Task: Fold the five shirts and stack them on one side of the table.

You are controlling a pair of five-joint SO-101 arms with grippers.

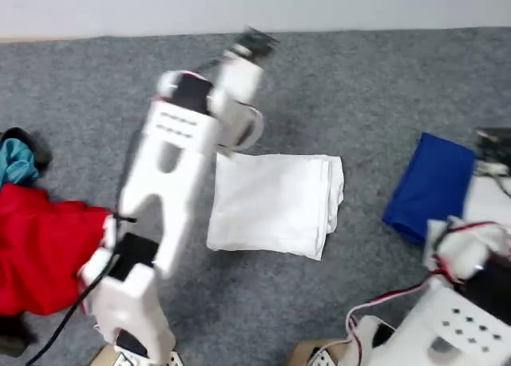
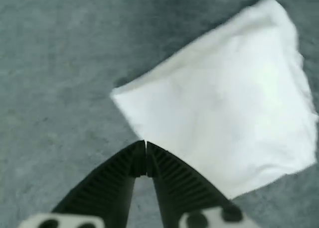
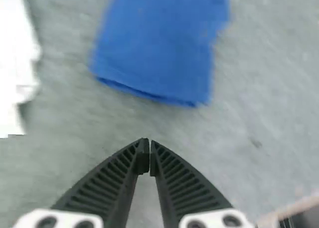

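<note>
A folded white shirt (image 1: 275, 202) lies in the middle of the grey table; it also shows as the white shirt (image 2: 224, 103) in the left wrist view. My left gripper (image 2: 145, 147) is shut and holds nothing, hovering over the bare surface just off one corner of that shirt. A folded blue shirt (image 1: 435, 186) rests at the right side, seen again as the blue shirt (image 3: 159, 44) ahead of my right gripper (image 3: 144, 144). That gripper is shut and holds nothing, a little short of the blue shirt's edge. A crumpled red shirt (image 1: 40, 246) lies at the left.
A teal shirt (image 1: 16, 162) and a dark garment (image 1: 24, 142) sit behind the red one at the left edge. The left arm (image 1: 172, 166) stretches from the front towards the back. The right arm (image 1: 463, 302) stands at the front right corner.
</note>
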